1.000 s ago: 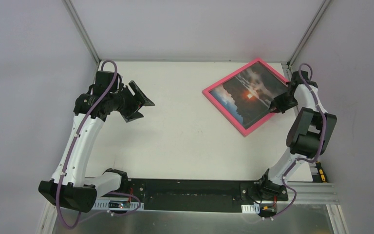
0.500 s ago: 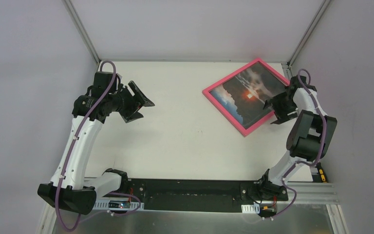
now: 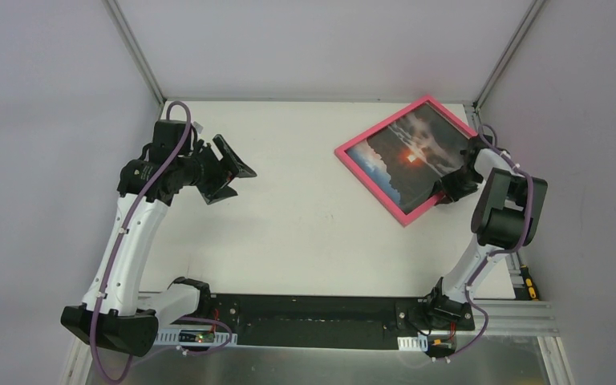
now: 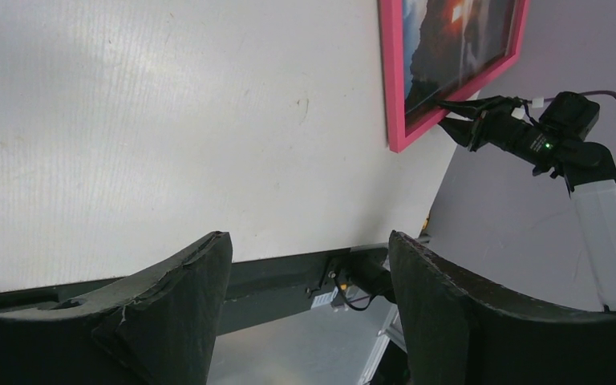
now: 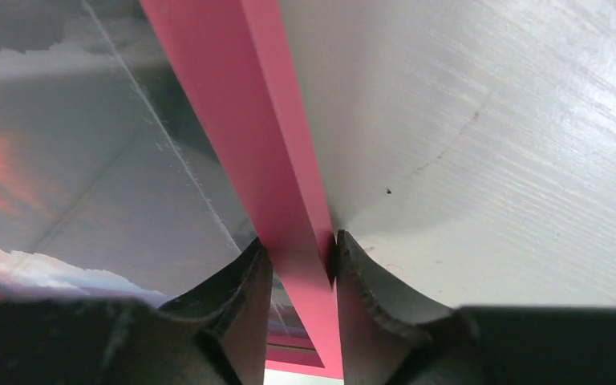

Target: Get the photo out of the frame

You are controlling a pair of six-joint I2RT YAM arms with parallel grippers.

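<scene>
White bench (image 3: 305,233), grey walls: frame (image 5: 281,200) at the far right corner, photo (image 3: 413,156) face up, in it.
Right hand (image 5: 301,241) pinches the frame's pink right-side rail. Left hand (image 4: 306,241) spread wide, empty, well apart on the left.

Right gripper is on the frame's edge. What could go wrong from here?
1. The right gripper pinches the frame only by its thin pink rail, at the fingertips; a lift could slip or twist it loose.
2. The left gripper hangs open far across the table, so nothing else steadies the frame.
3. The photo faces up, and the frame may lift off without it, close to the right wall.
</scene>
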